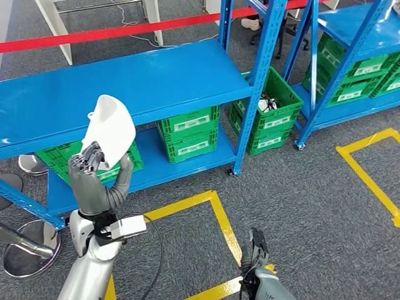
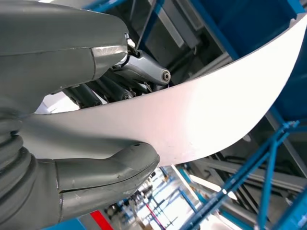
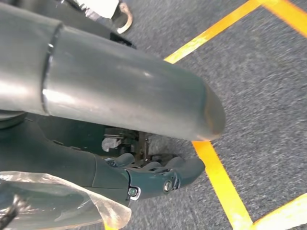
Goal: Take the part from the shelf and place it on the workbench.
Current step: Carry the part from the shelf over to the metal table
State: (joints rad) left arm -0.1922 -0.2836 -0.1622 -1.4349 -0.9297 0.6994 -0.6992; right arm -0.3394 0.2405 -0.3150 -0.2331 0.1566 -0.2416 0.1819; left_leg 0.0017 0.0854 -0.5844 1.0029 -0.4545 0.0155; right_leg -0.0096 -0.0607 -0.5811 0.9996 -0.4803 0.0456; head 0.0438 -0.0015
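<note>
A white curved shell part (image 1: 110, 128) is held up in my left hand (image 1: 97, 181), in front of the blue shelf's top board (image 1: 155, 78) and just off its front edge. In the left wrist view the thick thumb (image 2: 108, 172) presses one face of the white part (image 2: 203, 110) while the darker fingers (image 2: 145, 67) lie against the other. My right hand (image 1: 254, 250) hangs low near the floor, away from the shelf. In the right wrist view its thumb (image 3: 126, 91) and fingers (image 3: 163, 177) are apart with nothing between them.
Green crates (image 1: 189, 131) stand on the lower shelf board, another (image 1: 271, 109) beside the shelf post. A second blue shelf (image 1: 358, 56) with green crates stands at the right. Yellow tape (image 1: 222, 219) marks the grey floor. Round stool bases (image 1: 33, 247) lie at the left; red tape (image 1: 118, 31) runs behind.
</note>
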